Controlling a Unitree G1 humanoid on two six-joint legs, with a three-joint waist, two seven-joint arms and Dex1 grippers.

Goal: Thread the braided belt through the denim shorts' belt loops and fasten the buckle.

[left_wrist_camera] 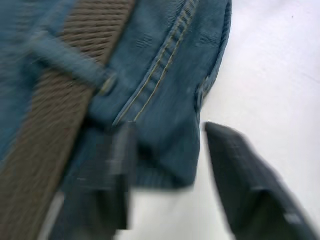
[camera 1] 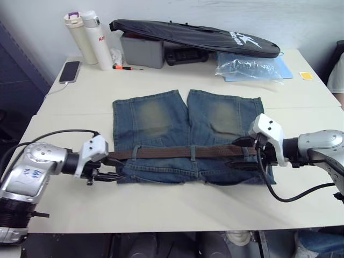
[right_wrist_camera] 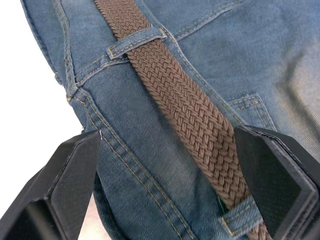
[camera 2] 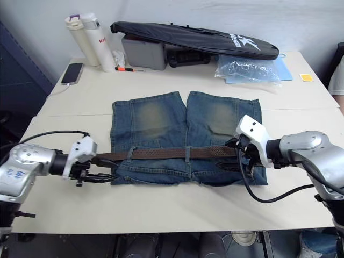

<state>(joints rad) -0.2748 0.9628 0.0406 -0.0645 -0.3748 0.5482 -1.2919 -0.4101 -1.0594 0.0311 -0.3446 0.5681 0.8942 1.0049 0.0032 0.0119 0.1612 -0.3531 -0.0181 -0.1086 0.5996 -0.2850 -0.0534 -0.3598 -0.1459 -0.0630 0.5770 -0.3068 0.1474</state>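
While the denim shorts (camera 1: 185, 134) lie flat mid-table (camera 1: 177, 207), legs pointing away from the robot, the braided belt (camera 1: 177, 153) runs straight across the waistband under the belt loops (camera 1: 192, 152), one visible near each side and one at centre.

Left gripper (camera 1: 110, 167): at the shorts' left edge, low over the table. Fingers apart, holding nothing. In the left wrist view one finger (left_wrist_camera: 107, 185) sits over the denim edge, the other (left_wrist_camera: 250, 185) over bare table, so the corner of the waistband lies between them; the belt passes just beside the inner finger, outside the gap. In the head views the belt's end pokes out past the left edge of the shorts toward this gripper; contact can't be told.

Right gripper (right_wrist_camera: 190, 192): over the right end of the waistband. Fingers spread wide, gripping nothing. Right wrist view: belt runs diagonally through the gap between the two pads (right_wrist_camera: 75, 175), lying on the denim under two loops, closer to one finger.

Buckle: can't make it out.

Far edge of table: two white bottles (camera 1: 88, 37), phone (camera 1: 70, 71), black bag (camera 1: 193, 35), plastic bag (camera 1: 250, 67).
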